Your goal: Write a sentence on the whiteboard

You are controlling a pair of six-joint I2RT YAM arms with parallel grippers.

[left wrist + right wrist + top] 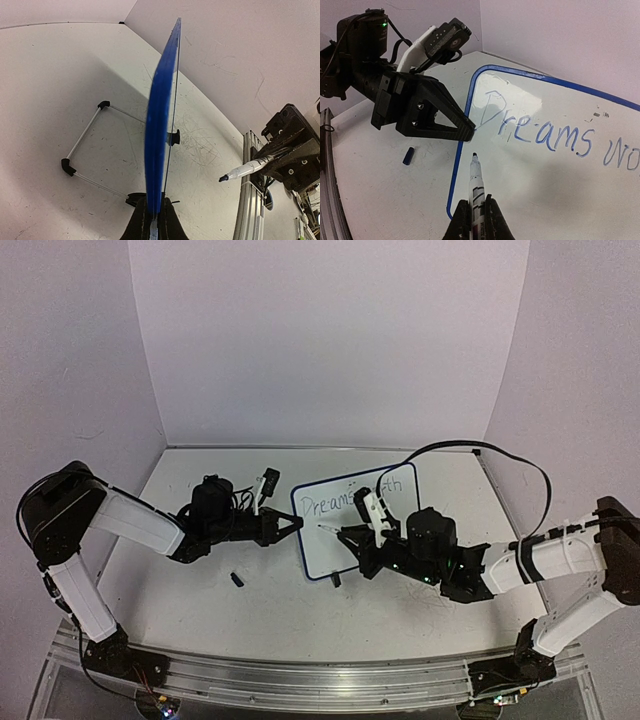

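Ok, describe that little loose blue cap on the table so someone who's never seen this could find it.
Find the whiteboard standing mid-table, its left edge pinched by the left gripper. On the tabletop, between that gripper and the near edge, lies the cap: a short dark blue cylinder. Unlike the board's black foot to its right, it lies loose, touching nothing.
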